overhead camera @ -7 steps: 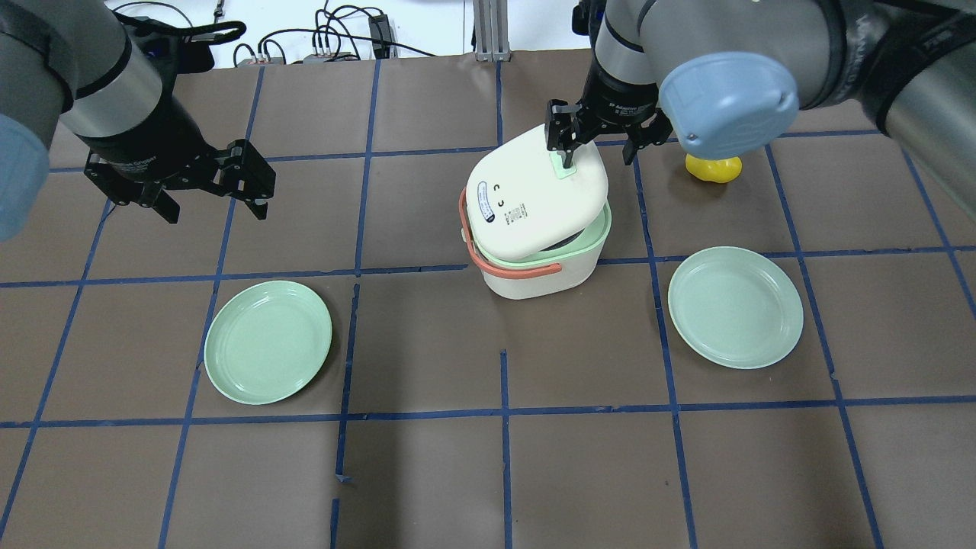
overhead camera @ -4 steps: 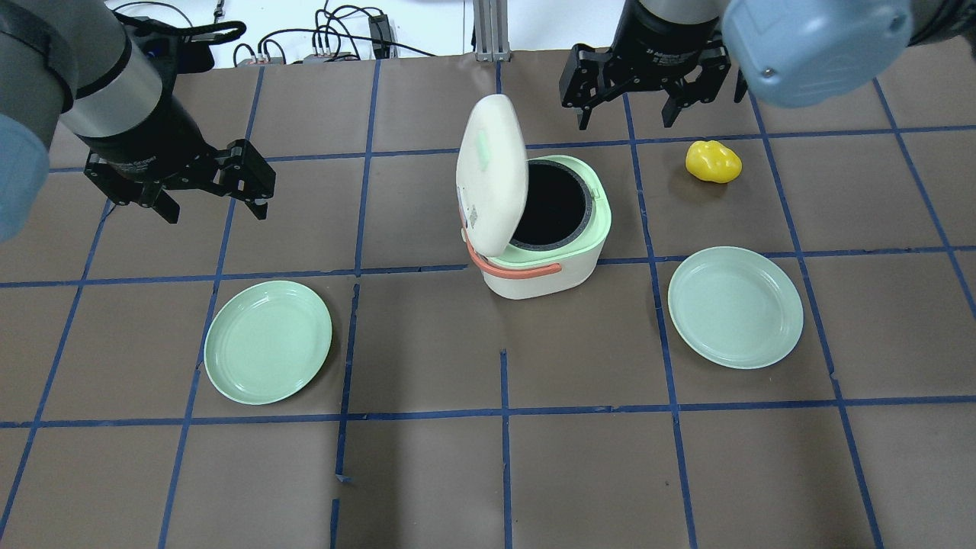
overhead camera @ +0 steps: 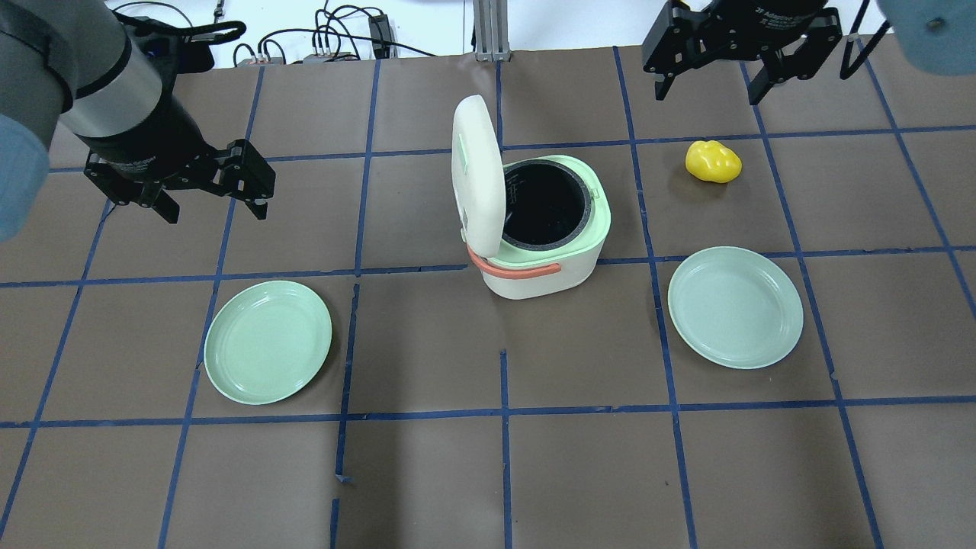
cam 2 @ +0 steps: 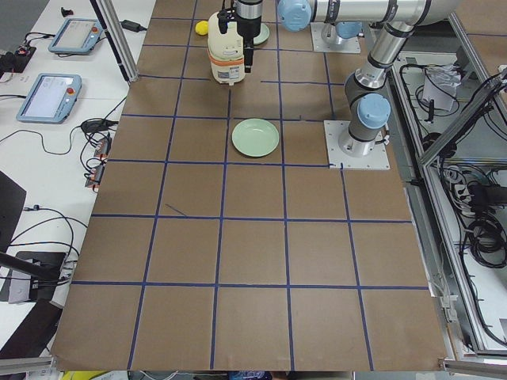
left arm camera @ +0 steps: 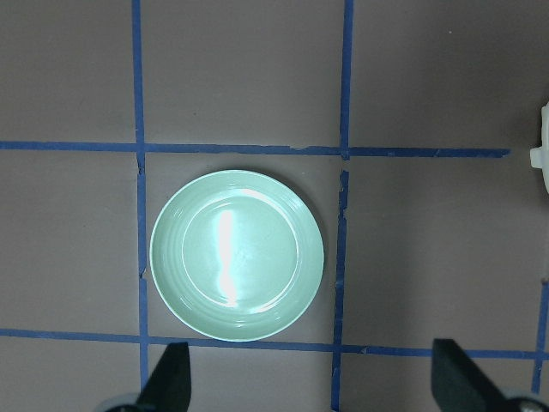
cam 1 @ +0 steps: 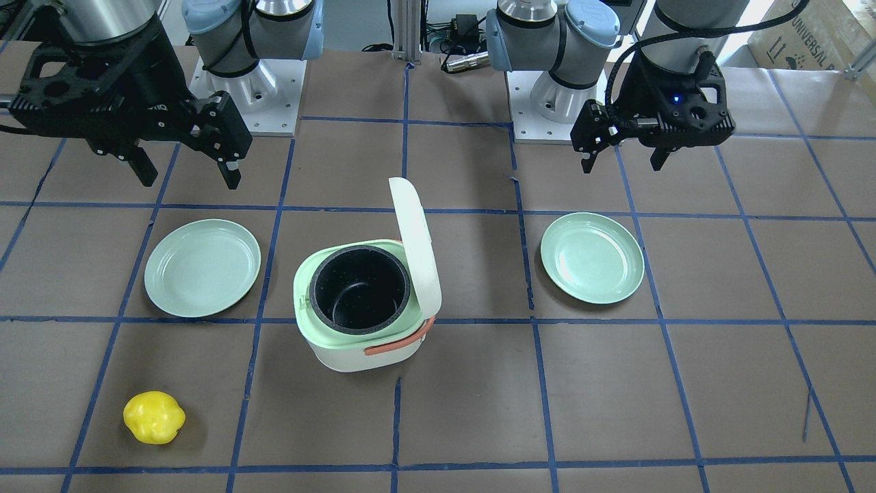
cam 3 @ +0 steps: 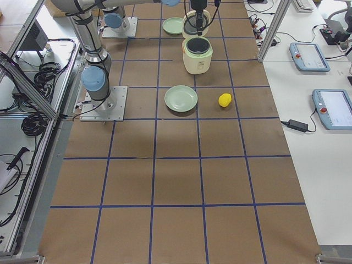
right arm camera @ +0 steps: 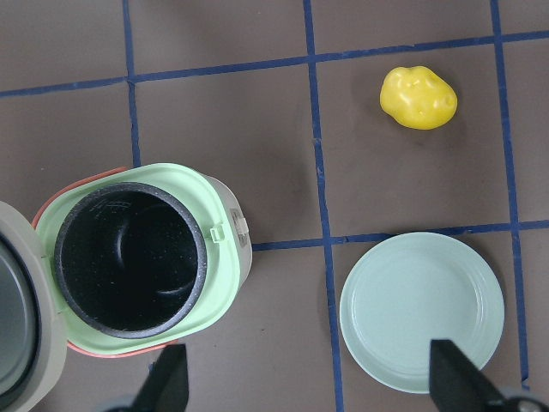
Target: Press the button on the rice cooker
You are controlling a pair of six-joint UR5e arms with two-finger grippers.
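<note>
The white rice cooker (overhead camera: 543, 271) with a green rim and an orange handle stands mid-table, its dark pot bare. Its lid (overhead camera: 476, 174) stands upright on the hinge side. It also shows in the front view (cam 1: 356, 346) and the right wrist view (right arm camera: 219, 275). The lid's button is hidden. My right gripper (overhead camera: 707, 93) is open and empty, high over the far side, beyond and to the right of the cooker. My left gripper (overhead camera: 214, 212) is open and empty, well left of the cooker, above the table.
A green plate (overhead camera: 268, 341) lies front left and another green plate (overhead camera: 735, 306) lies front right of the cooker. A yellow pepper-like toy (overhead camera: 713, 162) lies right of the cooker, below my right gripper. Cables run along the table's far edge.
My right gripper has lifted off the lid's green button and pulled back toward the far right. The lid has swung from nearly shut to fully upright. The left arm has not moved.
</note>
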